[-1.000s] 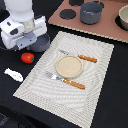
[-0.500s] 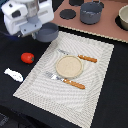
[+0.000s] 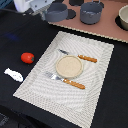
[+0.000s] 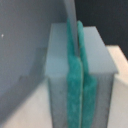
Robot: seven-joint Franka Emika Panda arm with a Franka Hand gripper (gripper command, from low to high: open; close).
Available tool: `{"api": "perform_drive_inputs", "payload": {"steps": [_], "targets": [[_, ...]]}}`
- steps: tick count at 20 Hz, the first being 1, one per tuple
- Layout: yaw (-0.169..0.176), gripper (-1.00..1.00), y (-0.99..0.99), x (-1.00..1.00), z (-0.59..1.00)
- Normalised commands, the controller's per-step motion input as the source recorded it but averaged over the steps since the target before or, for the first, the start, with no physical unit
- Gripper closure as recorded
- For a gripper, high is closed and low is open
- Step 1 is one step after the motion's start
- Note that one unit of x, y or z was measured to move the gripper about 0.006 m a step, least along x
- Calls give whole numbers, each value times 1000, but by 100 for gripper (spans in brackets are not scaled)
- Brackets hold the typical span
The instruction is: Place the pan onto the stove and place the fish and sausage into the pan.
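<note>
The grey-blue pan [image 3: 57,11] is at the near left corner of the pinkish-brown stove [image 3: 107,29]; I cannot tell whether it rests on it. My gripper [image 3: 45,12] is at the pan's left side in the exterior view. In the wrist view the teal pads [image 4: 74,75] of my gripper [image 4: 76,45] are pressed together on the pan's thin grey rim. The red sausage [image 3: 27,57] and the white fish [image 3: 14,75] lie on the black table, left of the placemat.
A larger grey pot [image 3: 92,12] stands on the stove beside the pan, and another vessel [image 3: 123,20] is at the right edge. The striped placemat [image 3: 70,70] holds a plate [image 3: 69,66], a fork [image 3: 65,80] and a knife [image 3: 80,56].
My arm has moved from the exterior view's left side towards the stove at the back, and the pan now shows at the stove's corner. The fish and sausage have not moved.
</note>
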Motion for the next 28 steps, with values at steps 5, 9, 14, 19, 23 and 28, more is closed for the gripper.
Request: {"api": "perform_drive_inputs", "payload": {"steps": [5, 9, 14, 19, 23, 28], "targets": [[0, 100, 894, 538, 176], [0, 100, 723, 426, 24], [0, 100, 619, 327, -50], [0, 100, 549, 303, -65], [0, 100, 489, 326, -116], [0, 100, 400, 342, -186]]}}
